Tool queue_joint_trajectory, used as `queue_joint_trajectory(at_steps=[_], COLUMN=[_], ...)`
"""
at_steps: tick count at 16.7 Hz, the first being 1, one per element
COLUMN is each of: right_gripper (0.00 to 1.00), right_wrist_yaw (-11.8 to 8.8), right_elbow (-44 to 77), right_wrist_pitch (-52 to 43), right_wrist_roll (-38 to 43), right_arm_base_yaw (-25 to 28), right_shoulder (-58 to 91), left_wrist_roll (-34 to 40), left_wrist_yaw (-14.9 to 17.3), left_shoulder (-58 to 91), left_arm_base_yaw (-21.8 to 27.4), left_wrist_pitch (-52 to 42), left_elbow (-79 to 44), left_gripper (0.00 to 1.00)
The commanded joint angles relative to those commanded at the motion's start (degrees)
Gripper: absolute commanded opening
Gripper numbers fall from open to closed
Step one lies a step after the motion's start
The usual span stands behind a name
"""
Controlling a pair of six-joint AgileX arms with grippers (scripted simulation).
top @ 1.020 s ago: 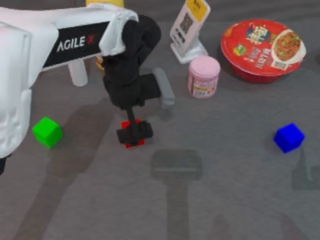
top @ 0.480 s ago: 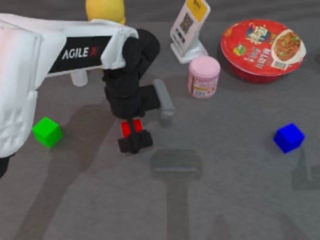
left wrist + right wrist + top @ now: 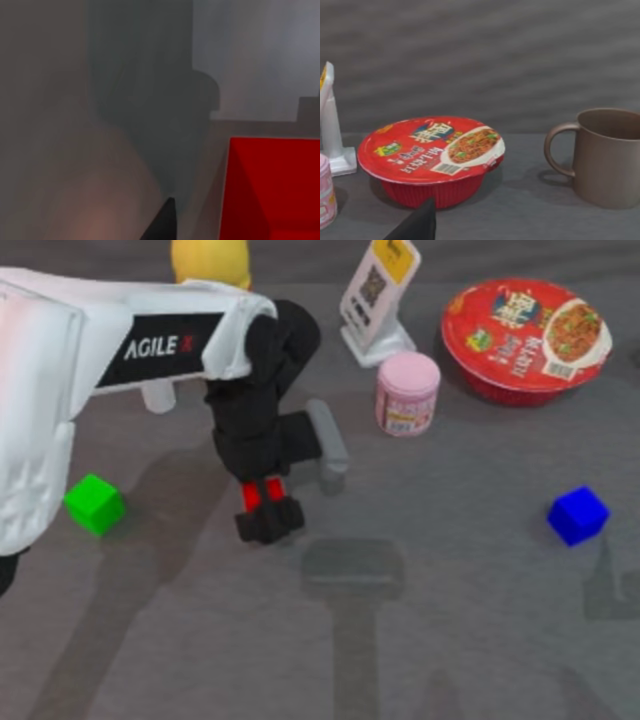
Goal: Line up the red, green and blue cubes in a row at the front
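Red is the colour peeking out between the black fingers of the left gripper (image 3: 268, 512), near the middle of the table (image 3: 450, 640). The fingers are closed on the red cube (image 3: 261, 495), and the left wrist view shows that cube (image 3: 272, 187) big and very close. It looks held just above the table, though I cannot be sure it is off it. The green cube (image 3: 94, 503) sits far over on the left side. The blue cube (image 3: 577, 515) sits far over on the right. The pink cup (image 3: 407, 392) and the noodle bowl (image 3: 526, 335) stand at the back. The right arm is out of the top view, and I cannot tell if its hand is open.

To do this step well, I think the left gripper should keep a firm squeeze and carry the cube low toward the front. It should put it down flat and straight, with room on both sides for the other two.
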State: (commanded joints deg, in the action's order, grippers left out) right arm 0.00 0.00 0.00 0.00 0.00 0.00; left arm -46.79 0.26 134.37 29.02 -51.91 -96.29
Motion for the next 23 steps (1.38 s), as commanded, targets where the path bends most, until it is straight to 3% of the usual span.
queue_joint_trajectory(at_steps=[4, 5, 15, 23], right_gripper=[1.0, 1.0, 1.0, 1.0], right_wrist_yaw=[0.0, 0.0, 0.0, 0.0], right_elbow=[0.0, 0.0, 0.0, 0.0], right_wrist_pitch=[0.0, 0.0, 0.0, 0.0], right_wrist_roll=[0.0, 0.0, 0.0, 0.0], right_arm_base_yaw=[0.0, 0.0, 0.0, 0.0], right_shoulder=[0.0, 0.0, 0.0, 0.0], left_wrist_roll=[0.0, 0.0, 0.7, 0.9], left_wrist_yaw=[0.0, 0.0, 0.9, 0.9], left_shoulder=[0.0, 0.0, -2.5, -6.6], left_arm_base_yaw=[0.0, 0.0, 0.0, -1.1], left_wrist_pitch=[0.0, 0.0, -2.4, -14.8], left_elbow=[0.0, 0.0, -1.0, -9.1], left_gripper=[0.02, 0.0, 0.0, 0.0])
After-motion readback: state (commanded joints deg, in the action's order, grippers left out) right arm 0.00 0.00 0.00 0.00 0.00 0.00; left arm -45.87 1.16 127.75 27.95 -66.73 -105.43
